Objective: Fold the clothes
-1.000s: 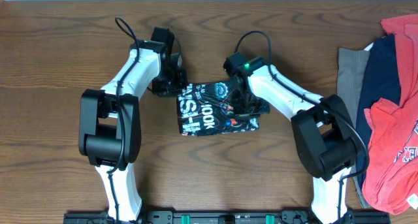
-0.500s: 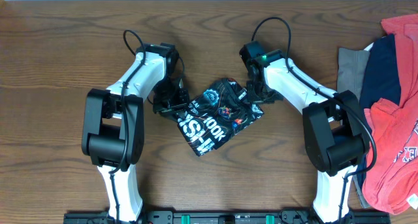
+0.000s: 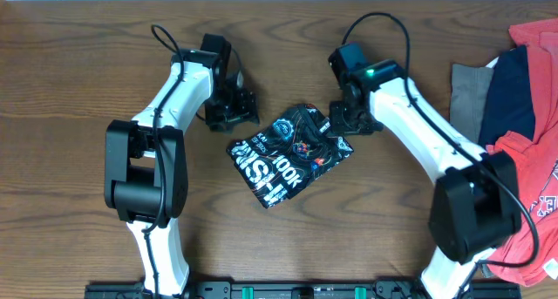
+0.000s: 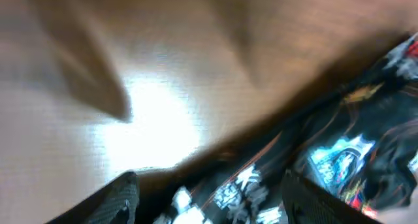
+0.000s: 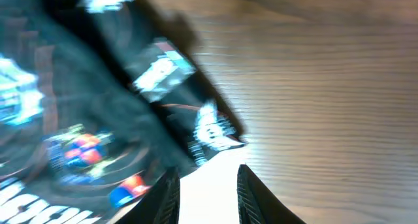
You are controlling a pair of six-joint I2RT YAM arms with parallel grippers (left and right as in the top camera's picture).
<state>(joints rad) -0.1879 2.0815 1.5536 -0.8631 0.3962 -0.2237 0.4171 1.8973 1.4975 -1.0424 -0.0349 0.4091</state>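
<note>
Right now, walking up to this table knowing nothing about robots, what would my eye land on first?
Probably the bunched black jersey with white lettering, lying in the middle of the wooden table. The left gripper hovers open just off its upper left, and the right gripper sits at its upper right edge. A pile of clothes, with a red T-shirt on top, lies at the far right.
</note>
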